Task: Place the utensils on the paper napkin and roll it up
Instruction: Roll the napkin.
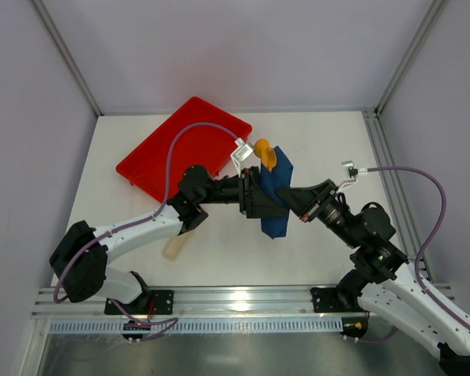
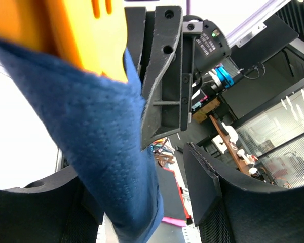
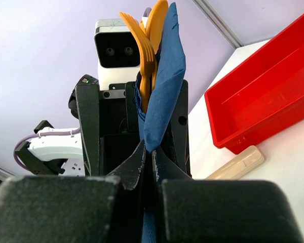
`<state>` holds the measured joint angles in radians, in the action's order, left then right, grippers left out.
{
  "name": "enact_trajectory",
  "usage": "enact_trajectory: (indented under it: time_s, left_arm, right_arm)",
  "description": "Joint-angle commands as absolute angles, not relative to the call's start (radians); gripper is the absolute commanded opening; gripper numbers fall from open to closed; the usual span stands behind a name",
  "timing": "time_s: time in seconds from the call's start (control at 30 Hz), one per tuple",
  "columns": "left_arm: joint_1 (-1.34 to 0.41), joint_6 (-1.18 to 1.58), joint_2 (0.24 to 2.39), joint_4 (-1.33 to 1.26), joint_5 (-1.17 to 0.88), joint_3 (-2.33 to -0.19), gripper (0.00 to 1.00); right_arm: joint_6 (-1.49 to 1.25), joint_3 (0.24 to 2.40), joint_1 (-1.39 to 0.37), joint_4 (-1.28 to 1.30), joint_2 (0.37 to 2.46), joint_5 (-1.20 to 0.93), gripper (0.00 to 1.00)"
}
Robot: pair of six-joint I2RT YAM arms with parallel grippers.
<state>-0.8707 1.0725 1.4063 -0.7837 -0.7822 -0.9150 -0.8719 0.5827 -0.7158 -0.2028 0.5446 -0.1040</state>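
- White table. The red tray lies at the far left, set at an angle.
- Both arms meet over the middle of the table, in front of the tray.
- Left gripper: fingers spread wide on either side of the bundle, with a clear gap on one side. We cannot tell whether the other finger brushes the paper, because the wrist view is too close and blurred there.
- Right gripper: fingers pinched together on the paper napkin about midway along its length, so this arm alone carries it.
- The napkin is lifted off the table and stands on end between the two grippers, loosely folded around its load rather than rolled tight.
- The utensils are tucked inside the fold. The fork tines and rounded orange tips poke out of the top.
- A pale beige strip lies on the table beside the left arm, apart from everything else.

Handling, as we judge it:
- The napkin is thin, limp and easily torn, and it gives no support of its own.
- The cutlery is light, stiff and smooth, so it is likely to slide out of a loose wrap.
- The best hold is across the middle of the bundle, squeezing paper and handles together. The paper edge alone is a poor place to grip.
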Motion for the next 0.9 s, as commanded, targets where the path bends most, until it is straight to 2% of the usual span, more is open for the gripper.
enact_trajectory:
  time_s: [0.0,0.6,0.77,0.8,0.87]
  left_arm:
    - [-0.882,1.091,1.416,-0.865,-0.778,-0.916,0.61]
    - [-0.908,1.057,1.422,-0.828,-0.758,-0.893,0.52]
    - [-0.908,1.054,1.417,-0.819,-0.75,-0.893,0.38]
    - [-0.908,1.054,1.417,-0.818,-0.749,-0.893,0.29]
    - [-0.907,1.054,1.417,-0.816,-0.749,-0.894,0.21]
  right_arm:
    - [-0.89,0.565,-0.712,-0.276,0.535,-0.1,0.04]
    - [-0.887,0.557,-0.712,-0.275,0.529,-0.086,0.04]
    - [-0.885,0.558,-0.712,-0.272,0.528,-0.083,0.04]
    - [-0.885,0.558,-0.712,-0.268,0.526,-0.083,0.04]
    - [-0.885,0.557,-0.712,-0.267,0.525,-0.08,0.04]
